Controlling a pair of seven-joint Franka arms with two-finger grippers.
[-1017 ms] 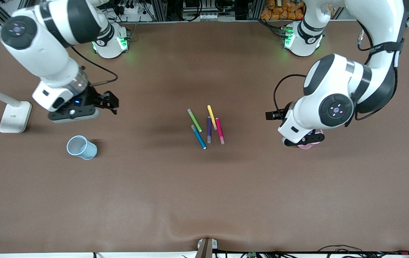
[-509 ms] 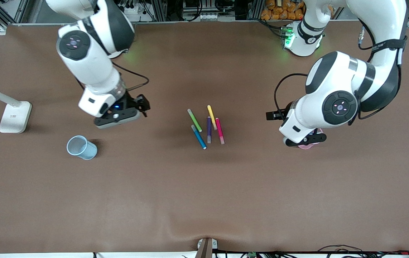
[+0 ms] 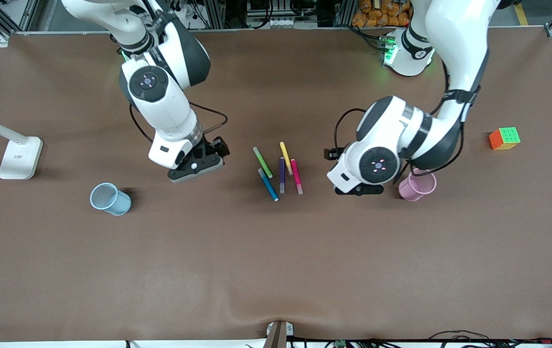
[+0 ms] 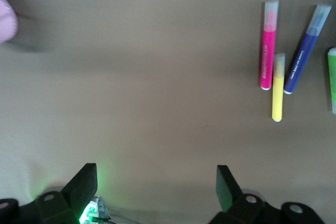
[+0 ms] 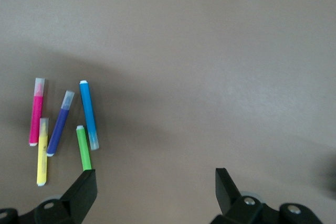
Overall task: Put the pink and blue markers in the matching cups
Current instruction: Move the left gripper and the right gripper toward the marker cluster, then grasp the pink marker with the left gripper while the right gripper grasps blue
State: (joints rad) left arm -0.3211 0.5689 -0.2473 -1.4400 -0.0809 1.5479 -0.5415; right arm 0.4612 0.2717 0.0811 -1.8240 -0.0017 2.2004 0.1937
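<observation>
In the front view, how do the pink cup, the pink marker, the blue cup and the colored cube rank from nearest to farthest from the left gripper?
From the left gripper:
1. Pink cup, beside it.
2. Pink marker, in the marker cluster at the table's middle.
3. Colored cube, toward the left arm's end.
4. Blue cup, toward the right arm's end.

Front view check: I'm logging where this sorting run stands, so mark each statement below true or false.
1. The pink marker is already in the pink cup. False: it lies on the table among the other pens.
2. The blue cup stands toward the right arm's end of the table. True.
3. The blue marker lies nearer the front camera than the green pen. True.
4. The left gripper holds a marker. False: its jaws are open and empty, between the pens and the pink cup.
5. The right gripper has open jaws. True.
</observation>
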